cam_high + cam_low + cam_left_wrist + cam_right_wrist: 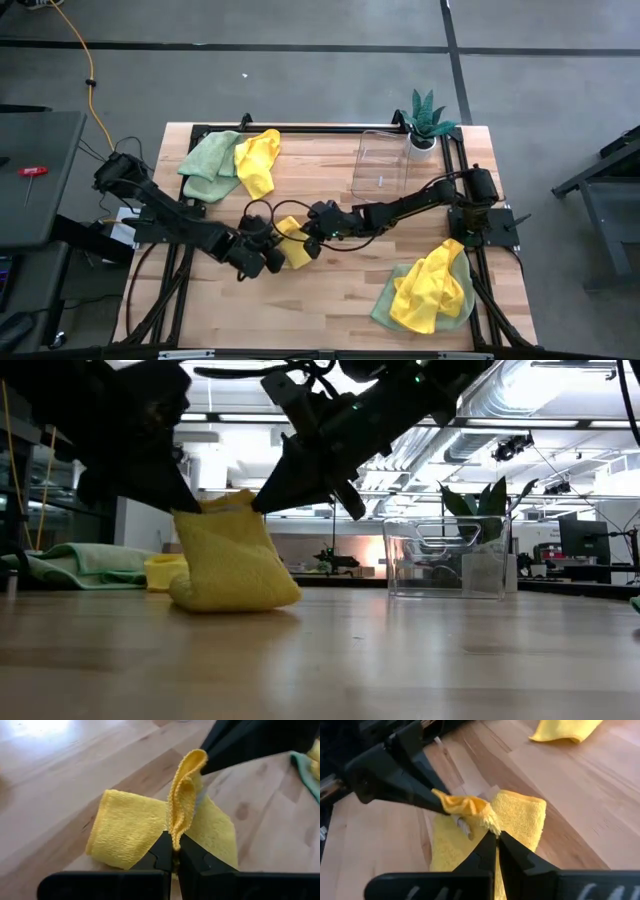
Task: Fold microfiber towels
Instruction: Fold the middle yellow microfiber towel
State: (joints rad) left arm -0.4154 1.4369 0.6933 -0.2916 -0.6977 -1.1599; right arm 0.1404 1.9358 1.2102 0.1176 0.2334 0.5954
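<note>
A small yellow microfiber towel [293, 245] sits at the table's middle, partly folded, its lower fold on the wood [232, 592]. My left gripper [175, 851] comes in from the left and my right gripper [496, 839] from the right. Both are shut on the towel's raised top edge, close together above it. In the low view the two sets of fingers meet the towel's peak from either side [228, 505]. My left gripper pinches the towel's hemmed edge [175, 836] between its two fingers, slanting down from the table's left. That edge stands up in a narrow loop running to the other gripper, while the towel's body lies on the table. My right gripper pinches a bunched bit of the same raised edge [489, 821] between its two fingertips, slanting down from the table's right. The edge runs slack across to my left gripper's fingers [427, 800]. The towel's lower fold stays on the wood.
A green and a yellow towel [228, 160] lie heaped at the far left. Another yellow-on-green heap [430, 290] lies at the near right. A clear plastic bin [385, 165] and a small potted plant [428, 118] stand at the far right.
</note>
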